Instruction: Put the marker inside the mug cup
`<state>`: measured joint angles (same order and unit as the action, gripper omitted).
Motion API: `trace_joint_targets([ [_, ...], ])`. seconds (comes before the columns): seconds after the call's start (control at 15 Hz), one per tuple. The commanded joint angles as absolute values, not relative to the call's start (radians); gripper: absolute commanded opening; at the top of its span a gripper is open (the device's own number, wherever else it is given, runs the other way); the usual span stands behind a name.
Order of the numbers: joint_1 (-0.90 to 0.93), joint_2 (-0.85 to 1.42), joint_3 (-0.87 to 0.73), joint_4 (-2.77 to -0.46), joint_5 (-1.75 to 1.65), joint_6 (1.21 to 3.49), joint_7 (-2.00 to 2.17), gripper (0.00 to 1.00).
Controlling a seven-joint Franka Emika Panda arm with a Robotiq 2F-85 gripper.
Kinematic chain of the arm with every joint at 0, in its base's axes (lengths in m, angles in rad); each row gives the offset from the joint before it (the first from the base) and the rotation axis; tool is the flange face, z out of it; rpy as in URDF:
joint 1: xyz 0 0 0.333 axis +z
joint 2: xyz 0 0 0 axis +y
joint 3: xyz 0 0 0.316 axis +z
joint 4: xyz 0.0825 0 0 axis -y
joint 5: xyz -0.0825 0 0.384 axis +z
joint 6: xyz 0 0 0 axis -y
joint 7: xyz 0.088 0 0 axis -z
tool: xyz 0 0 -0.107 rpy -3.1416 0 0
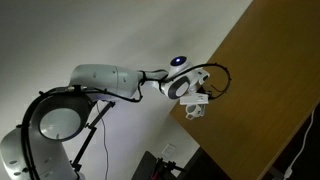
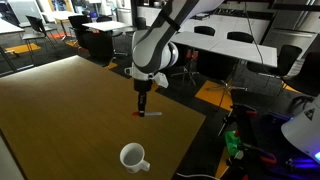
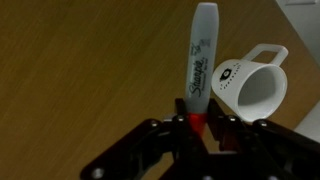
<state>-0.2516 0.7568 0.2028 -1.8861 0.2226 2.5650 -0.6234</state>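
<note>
The marker (image 3: 200, 62) is grey-white with a red end and is held above the brown table (image 2: 60, 110). In an exterior view it shows as a small grey-white stick with a red end (image 2: 152, 114). My gripper (image 3: 196, 122) points straight down, and its fingers are closed on the marker's red end well above the table; it also shows in both exterior views (image 2: 143, 108) (image 1: 196, 108). The white mug cup (image 2: 134, 157) stands upright near the table's front edge, clear of the gripper. In the wrist view the mug cup (image 3: 250, 85) sits just right of the marker.
The table's edge runs close to the mug, with dark, orange-patched floor beyond (image 2: 215, 95). Office tables and chairs (image 2: 240, 45) stand behind. A cable and gear (image 2: 232, 145) lie off the table's corner.
</note>
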Motion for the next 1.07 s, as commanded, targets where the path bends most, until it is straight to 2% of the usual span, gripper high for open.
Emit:
trace_joint_targets([
  [0.0,-0.147,0.685,0.130,-1.991,0.170,2.650,-0.422,0.06],
  [0.4,-0.014,0.642,0.005,-2.051,0.032,2.691,-0.150,0.06],
  [0.73,-0.046,0.574,0.021,-2.102,-0.008,2.698,-0.192,0.06],
  [1.0,0.007,0.477,-0.040,-2.182,-0.056,2.677,-0.112,0.06],
])
